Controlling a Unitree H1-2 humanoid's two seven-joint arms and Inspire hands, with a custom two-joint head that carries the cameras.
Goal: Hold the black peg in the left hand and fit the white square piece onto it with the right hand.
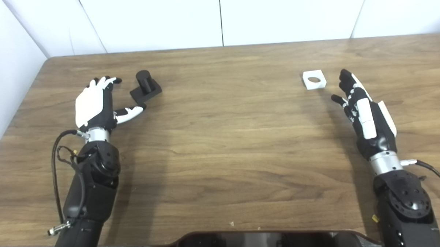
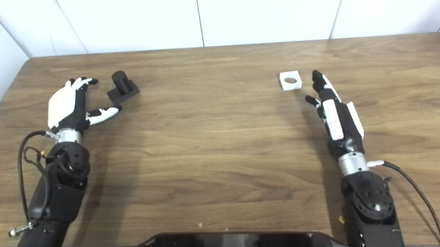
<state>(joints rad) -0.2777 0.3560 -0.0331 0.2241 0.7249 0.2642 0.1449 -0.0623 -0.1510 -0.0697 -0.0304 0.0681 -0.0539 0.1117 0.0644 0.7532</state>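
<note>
The black peg (image 1: 145, 86), a short cylinder on a square base, stands upright on the table at the left. My left hand (image 1: 95, 104) is open just left of it, thumb reaching toward the base, not holding it. The white square piece (image 1: 314, 79), with a round hole, lies flat at the right. My right hand (image 1: 364, 109) is open just right of it and a little nearer to me, fingertips close to it but apart. The peg (image 2: 122, 87) and the piece (image 2: 290, 80) also show in the right eye view.
The wooden table (image 1: 224, 145) runs wide between the two hands. White wall panels stand behind its far edge. A dark part of the robot's body (image 1: 260, 241) shows at the bottom middle. Cables hang by both forearms.
</note>
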